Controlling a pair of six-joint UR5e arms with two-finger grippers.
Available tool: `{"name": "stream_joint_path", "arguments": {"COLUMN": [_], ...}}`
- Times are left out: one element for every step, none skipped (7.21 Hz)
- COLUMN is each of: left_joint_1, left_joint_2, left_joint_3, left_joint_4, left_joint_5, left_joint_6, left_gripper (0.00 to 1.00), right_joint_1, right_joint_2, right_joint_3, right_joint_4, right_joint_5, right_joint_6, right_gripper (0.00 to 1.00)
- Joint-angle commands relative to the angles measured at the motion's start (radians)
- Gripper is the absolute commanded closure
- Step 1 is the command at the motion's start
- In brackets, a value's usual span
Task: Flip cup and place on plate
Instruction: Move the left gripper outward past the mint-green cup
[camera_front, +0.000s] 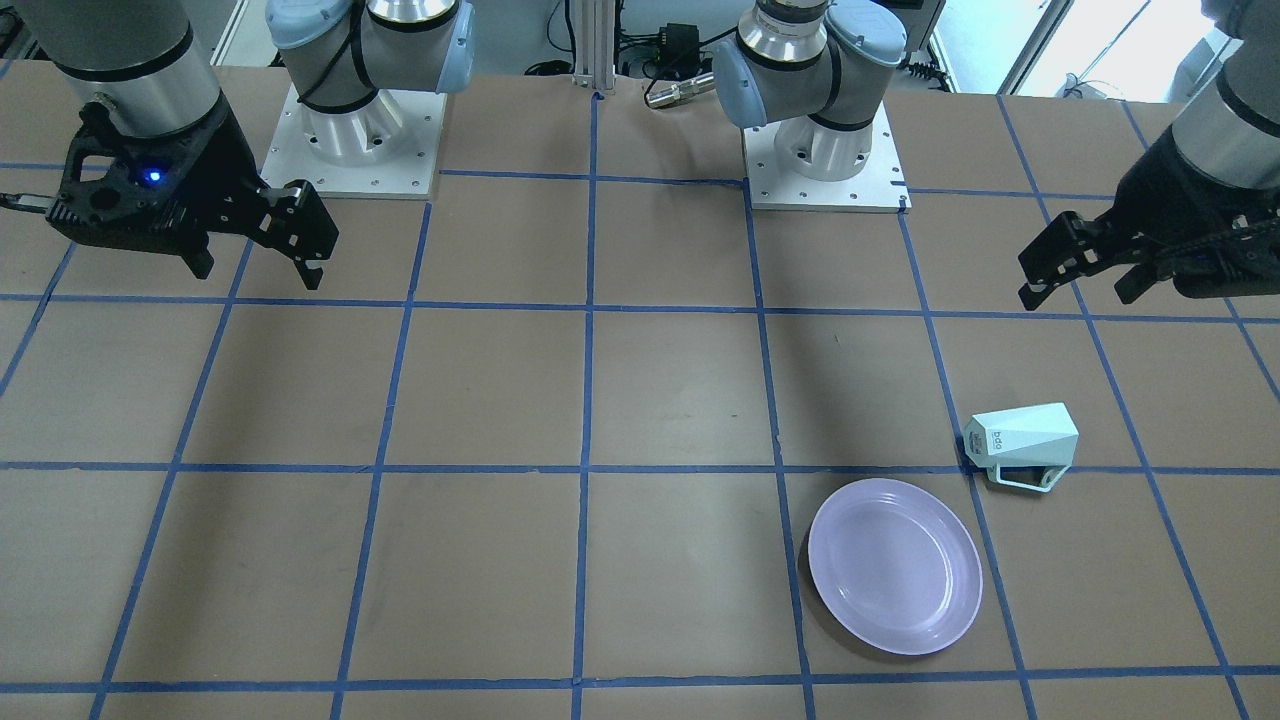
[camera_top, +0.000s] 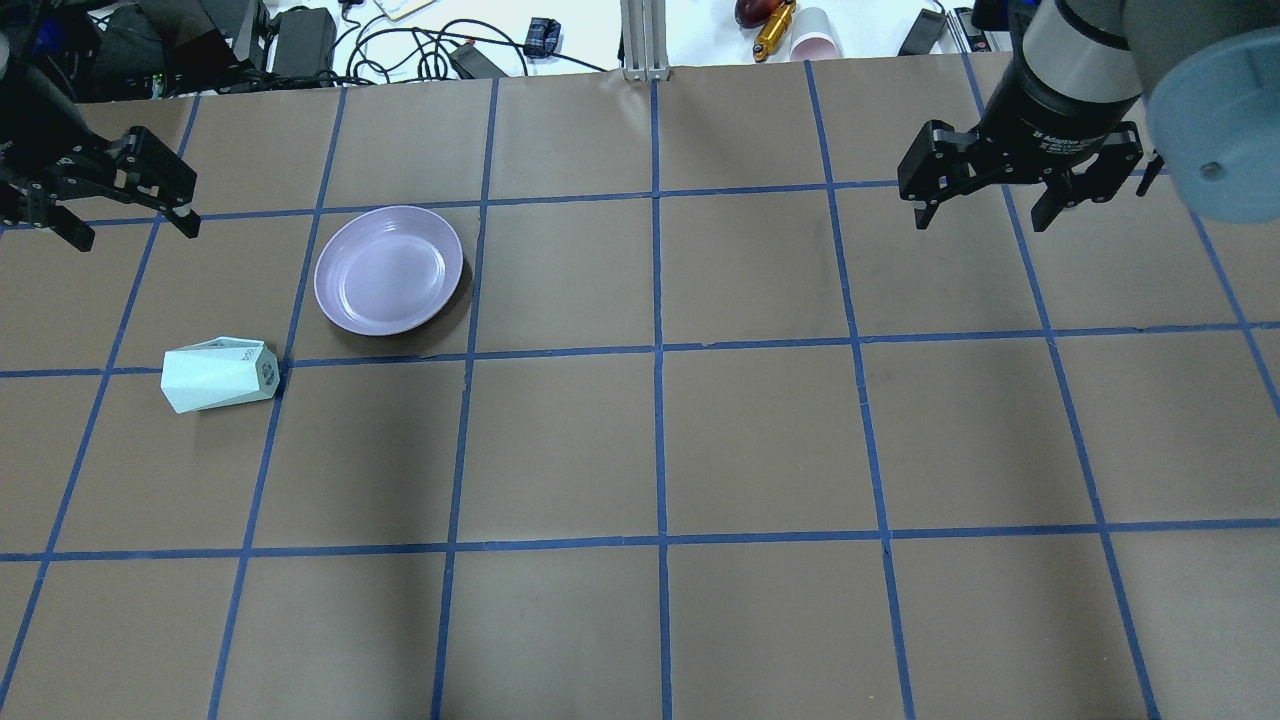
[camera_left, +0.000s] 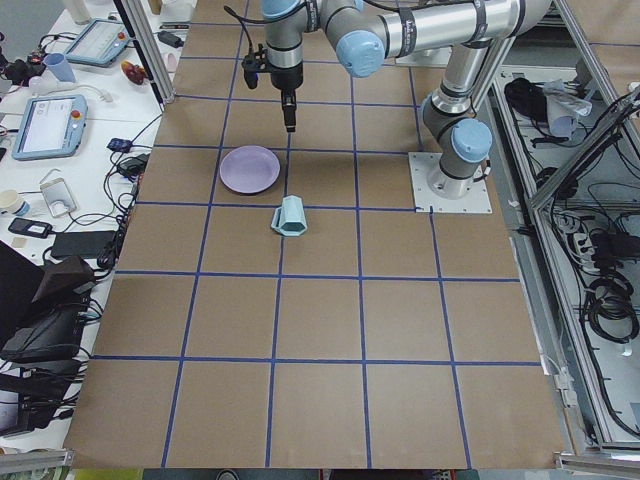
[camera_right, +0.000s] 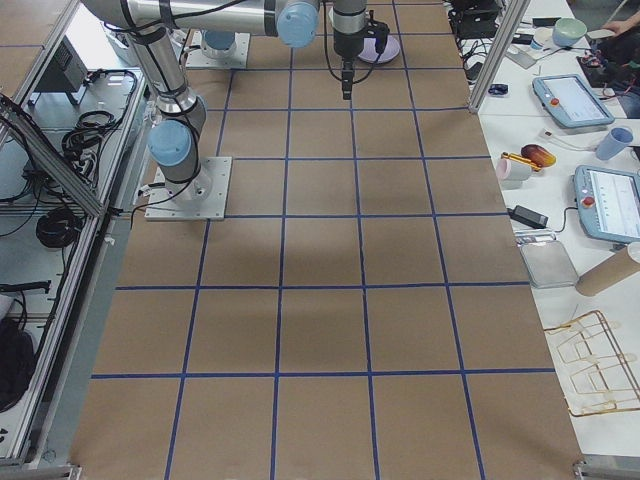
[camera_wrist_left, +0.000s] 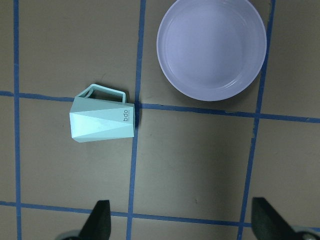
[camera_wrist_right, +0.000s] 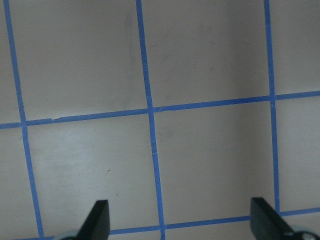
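Left gripper (camera_top: 135, 230) and right gripper (camera_top: 980, 222) gape wide, empty — the tipped cup (camera_top: 218, 374) has slanted facets that could slip a pinch.

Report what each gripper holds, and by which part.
Nothing. The left gripper and right gripper hang open and empty; the pale mint-green faceted cup lies on its side beside the round lavender plate.
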Motion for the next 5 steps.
{"name": "stream_joint_path", "arguments": {"left_joint_1": [0.095,0.144,0.19,0.226,0.282], "left_joint_2": [-0.016,-0.039,-0.062,-0.085,-0.112], "left_joint_3": [-0.014,-0.021,-0.021,-0.018,-0.02], "left_joint_4": [0.041,0.045,0.044,0.045,0.045], "left_joint_5": [-0.002,-0.002,-0.01,-0.015,-0.042], "left_joint_6": [0.118,0.18,0.24,0.27,0.321], "left_gripper": [0.0,0.0,0.0,0.0,0.0], "right_joint_1": [-0.001,-0.001,-0.001,-0.001,-0.001], "right_joint_2": [-0.001,0.001,0.001,0.001,0.001], "right_joint_3": [0.0,0.0,0.0,0.0,0.0], "right_joint_4": [0.0,0.0,0.0,0.0,0.0], "right_joint_5": [0.001,0.001,0.003,0.003,0.003], "right_joint_6": [0.0,0.0,0.0,0.002,0.002], "right_gripper": [0.0,0.0,0.0,0.0,0.0]}}
